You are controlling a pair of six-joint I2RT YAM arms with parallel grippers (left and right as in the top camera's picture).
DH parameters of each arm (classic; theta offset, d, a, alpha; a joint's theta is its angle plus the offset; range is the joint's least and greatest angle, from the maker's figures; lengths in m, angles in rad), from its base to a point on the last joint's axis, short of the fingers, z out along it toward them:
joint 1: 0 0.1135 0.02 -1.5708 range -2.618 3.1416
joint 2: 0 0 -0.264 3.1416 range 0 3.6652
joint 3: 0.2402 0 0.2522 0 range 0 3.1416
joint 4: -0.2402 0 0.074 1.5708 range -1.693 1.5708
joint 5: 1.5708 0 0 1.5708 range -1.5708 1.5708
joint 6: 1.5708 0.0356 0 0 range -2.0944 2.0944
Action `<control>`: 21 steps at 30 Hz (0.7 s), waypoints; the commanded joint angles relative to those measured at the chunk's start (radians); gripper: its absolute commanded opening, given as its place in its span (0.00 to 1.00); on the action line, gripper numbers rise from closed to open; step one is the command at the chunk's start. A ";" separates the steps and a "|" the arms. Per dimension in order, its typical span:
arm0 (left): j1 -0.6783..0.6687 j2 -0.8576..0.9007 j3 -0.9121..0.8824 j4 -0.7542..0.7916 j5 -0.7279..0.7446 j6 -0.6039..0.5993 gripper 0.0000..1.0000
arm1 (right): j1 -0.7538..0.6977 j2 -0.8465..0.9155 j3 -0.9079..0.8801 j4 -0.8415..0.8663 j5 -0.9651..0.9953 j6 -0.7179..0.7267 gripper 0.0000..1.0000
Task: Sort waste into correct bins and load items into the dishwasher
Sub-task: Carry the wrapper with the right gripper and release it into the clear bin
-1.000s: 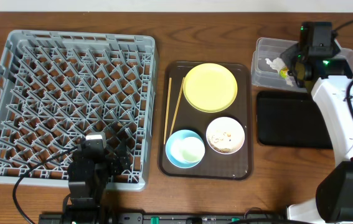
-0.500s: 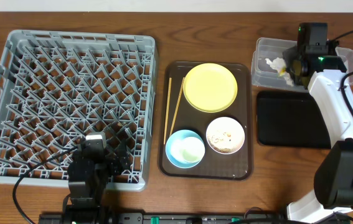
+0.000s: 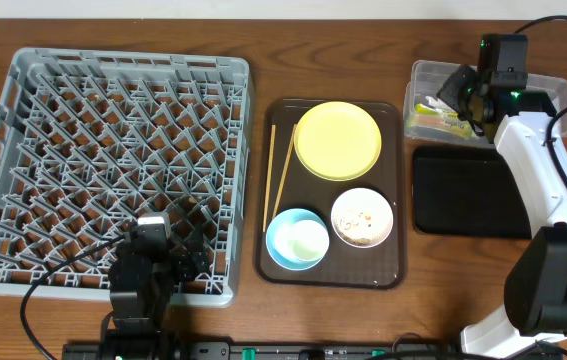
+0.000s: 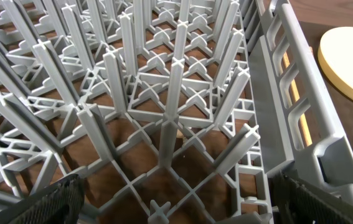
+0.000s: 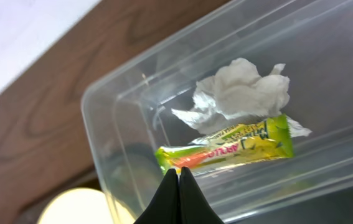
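The green-and-orange wrapper (image 5: 226, 148) lies in the clear tub (image 5: 111, 130), next to the crumpled white tissue (image 5: 241, 93). My right gripper (image 5: 179, 177) hangs shut and empty just above them. From overhead, that gripper (image 3: 460, 90) is over the tub (image 3: 418, 72) and the wrapper (image 3: 441, 118). The yellow plate (image 3: 337, 140), blue bowl (image 3: 297, 240), cream bowl (image 3: 362, 216) holding beige scraps, and chopsticks (image 3: 281, 175) sit on the brown tray. My left gripper (image 4: 176, 211) stands open over the near edge of the grey dish rack (image 3: 113, 170), holding nothing.
The shallow black tray (image 3: 468, 190) lies in front of the clear tub. The brown serving tray (image 3: 273, 262) sits between the rack and the bins. The rack's upright pegs (image 4: 176, 93) fill the left wrist view, with the plate (image 4: 350, 62) beyond its wall.
The wrapper has left my right gripper and now lies flat in the tub. That gripper opened briefly and shut again, shifting slightly. The left arm has not moved.
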 commanded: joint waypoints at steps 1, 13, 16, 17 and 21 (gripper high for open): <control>-0.004 -0.001 0.022 0.000 0.013 -0.008 0.99 | 0.022 0.002 0.003 -0.021 -0.002 -0.108 0.03; -0.004 -0.001 0.022 -0.009 0.013 -0.008 0.99 | 0.030 0.109 0.003 -0.053 -0.108 -0.222 0.01; -0.004 -0.001 0.021 -0.014 0.013 -0.008 0.99 | 0.029 0.097 0.003 -0.058 -0.107 -0.243 0.01; -0.004 -0.001 0.021 -0.014 0.013 -0.008 0.99 | 0.027 0.085 0.003 -0.061 -0.106 -0.260 0.01; -0.004 -0.001 0.021 -0.014 0.013 -0.008 0.99 | 0.027 0.065 0.003 -0.062 -0.106 -0.297 0.02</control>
